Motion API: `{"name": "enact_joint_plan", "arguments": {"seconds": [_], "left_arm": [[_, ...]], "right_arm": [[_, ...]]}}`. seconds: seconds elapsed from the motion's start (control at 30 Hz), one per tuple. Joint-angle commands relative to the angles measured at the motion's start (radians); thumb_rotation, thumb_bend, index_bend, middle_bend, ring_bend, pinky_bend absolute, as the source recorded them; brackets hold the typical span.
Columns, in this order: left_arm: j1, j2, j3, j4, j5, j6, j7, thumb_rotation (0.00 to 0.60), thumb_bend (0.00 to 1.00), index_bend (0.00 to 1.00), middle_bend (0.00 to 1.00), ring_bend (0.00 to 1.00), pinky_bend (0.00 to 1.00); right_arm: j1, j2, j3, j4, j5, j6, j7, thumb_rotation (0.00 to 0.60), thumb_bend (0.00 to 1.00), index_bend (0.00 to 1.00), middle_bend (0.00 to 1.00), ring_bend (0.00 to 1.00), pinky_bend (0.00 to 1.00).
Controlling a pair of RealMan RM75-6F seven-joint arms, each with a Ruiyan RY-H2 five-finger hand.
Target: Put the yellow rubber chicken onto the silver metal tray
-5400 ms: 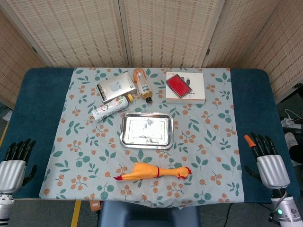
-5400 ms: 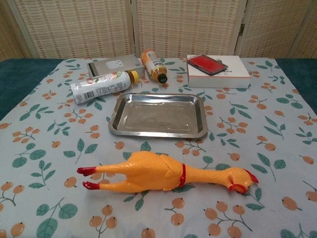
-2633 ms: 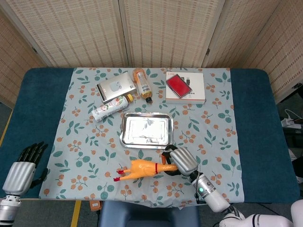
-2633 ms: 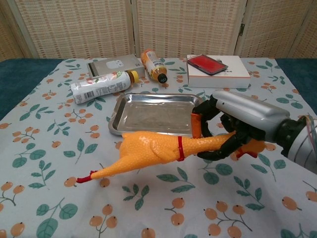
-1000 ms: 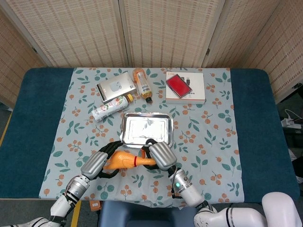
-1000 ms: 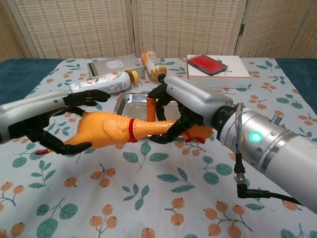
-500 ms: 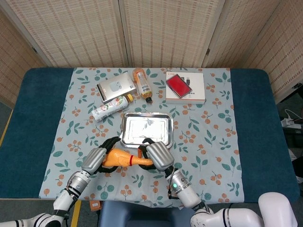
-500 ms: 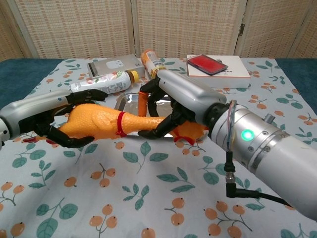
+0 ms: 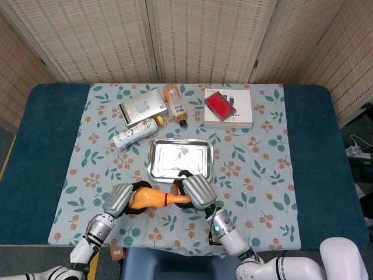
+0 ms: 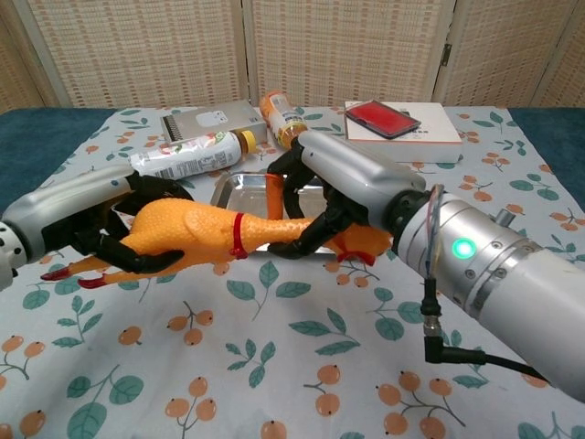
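Chicken (image 10: 196,236) held off the worktop, lying level, just short of the tray's (image 9: 178,159) near edge. Left hand (image 10: 87,219) wrapped around the fat body end, red feet sticking out behind; right hand (image 10: 343,197) closed around the thin neck, red-combed head tucked under the palm. Seen from the head view, chicken (image 9: 156,198) spanning the gap between left hand (image 9: 118,200) and right hand (image 9: 194,191), tray empty and shiny beyond. For a clean placement, probably best to carry both ends forward together, keeping the soft body level so no sag or fold in the middle, clear the raised tray rim before lowering, and centre the body lengthwise along the tray; feet or head likely to overhang otherwise. Release only once the belly rests on the metal, one hand at a time. Worktop (image 9: 319,134) dark blue, covered mid-way by a pale cloth (image 9: 262,175) printed with leaves and orange berries. Behind the tray: two bottles lying down, a spiral notebook, a white box with a red item on top. Woven screen panels (image 9: 204,35) closing off the back of the room.
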Motion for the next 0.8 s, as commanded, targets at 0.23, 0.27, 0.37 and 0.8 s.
{"name": "enact_joint_plan", "arguments": {"seconds": [0.23,0.27,0.37,0.8], "left_arm": [[0.016,-0.053,0.02,0.034,0.045,0.061,0.052,0.6,0.83,0.89,0.82,0.94,1.0],[0.021,-0.059,0.015,0.03,0.041,0.068,0.036,0.6,0.82,0.89,0.82,0.94,1.0],[0.022,-0.059,0.012,0.025,0.042,0.062,-0.014,0.6,0.74,0.86,0.8,0.89,1.0],[-0.023,0.039,0.032,-0.001,0.092,-0.035,-0.123,0.6,0.35,0.0,0.0,0.0,0.08]], "right_arm": [[-0.006,0.02,-0.005,-0.027,0.006,0.003,-0.006,0.6,0.24,0.98,0.69,0.78,1.0],[-0.006,0.022,-0.005,-0.03,0.007,0.003,-0.005,0.6,0.24,0.98,0.69,0.78,1.0],[-0.006,0.029,-0.006,-0.038,0.007,0.0,-0.003,0.6,0.24,0.98,0.69,0.78,1.0],[-0.012,0.046,-0.014,-0.029,0.006,-0.001,0.013,0.6,0.24,0.98,0.69,0.78,1.0]]}}
